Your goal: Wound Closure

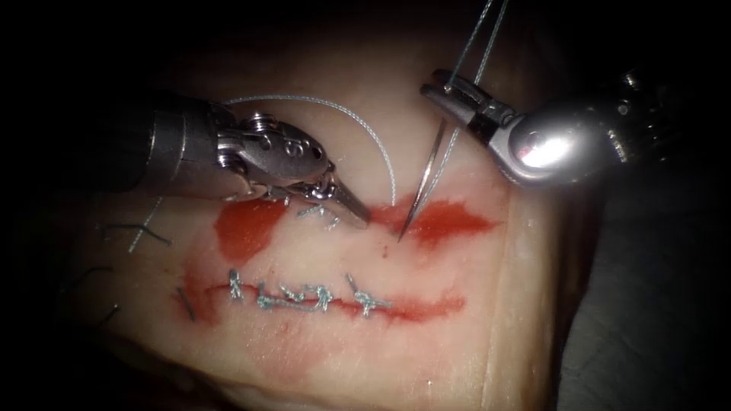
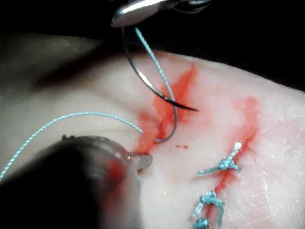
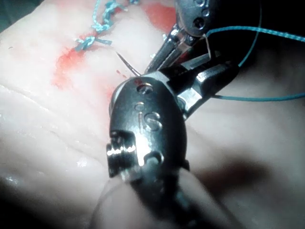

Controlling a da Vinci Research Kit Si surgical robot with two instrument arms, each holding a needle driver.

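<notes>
In the endoscope view, the right tool (image 1: 445,90) comes in from the far right with its jaws closed on the needle (image 1: 423,180) at its blunt, thread end. The needle hangs down from the jaws, its point just beside the red fluid (image 1: 445,221) of the upper cut and not in the tissue (image 1: 426,358). The thread (image 1: 365,129) arcs from near the cut over the left tool (image 1: 352,207), and two strands run up past the right tool. The left tool's jaws are closed, their tip resting at the upper cut's left part; whether they grip tissue cannot be told. Nearer lies a lower cut closed with knotted stitches (image 1: 304,295).

In the left wrist view, the needle (image 2: 147,83) curves down from the right tool's jaws, its sharp point (image 2: 190,109) free over the skin just beside the red fluid. The thread (image 2: 71,119) sweeps toward the cut.

In the right wrist view, the right tool's jaws (image 3: 209,71) clamp the thread end of the needle, whose tip (image 3: 125,63) shows beyond the tool's body.
</notes>
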